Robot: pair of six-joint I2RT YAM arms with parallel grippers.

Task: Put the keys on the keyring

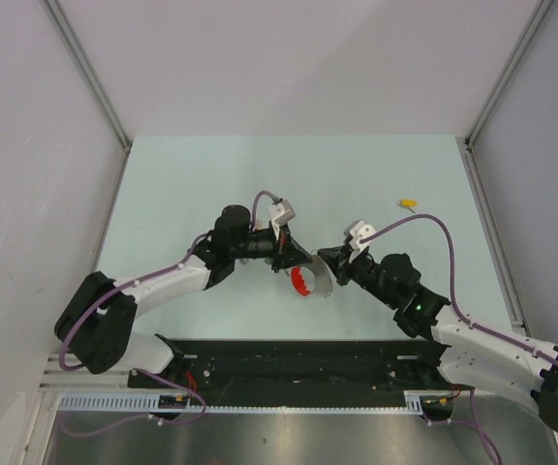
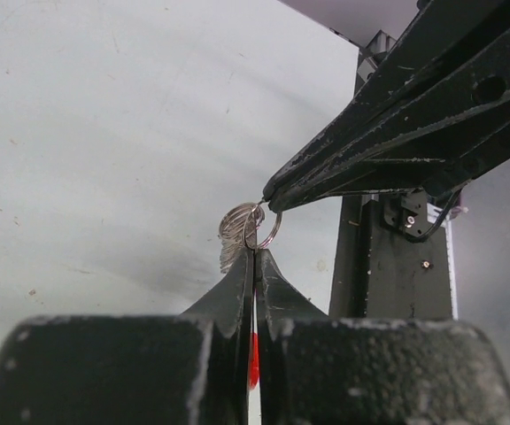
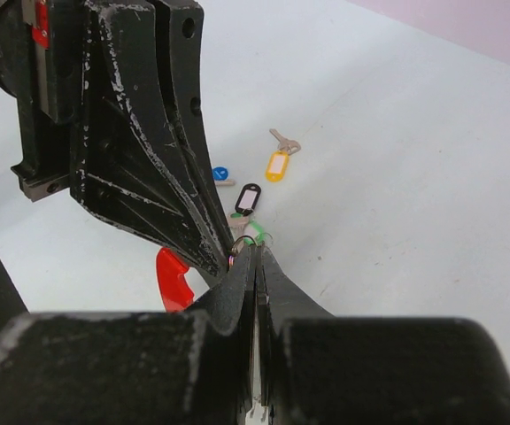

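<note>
The left claw [image 2: 255, 257] was clamped together on the metal wire of the keyring [image 2: 237, 232], and the right claw [image 3: 255, 252] was pinched shut, as far as I could see, on its thin wire loop. The ring looked light but stiff and springy, so a firm hold near the coil seemed wise. Farther off, the keys [image 3: 248, 199] lay loose on the tabletop [image 3: 397, 177], small and probably slippery, best taken by their plastic tags.

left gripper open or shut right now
Shut: the left gripper pinches the keyring, its fingers pressed together with the metal wire between them.
</note>
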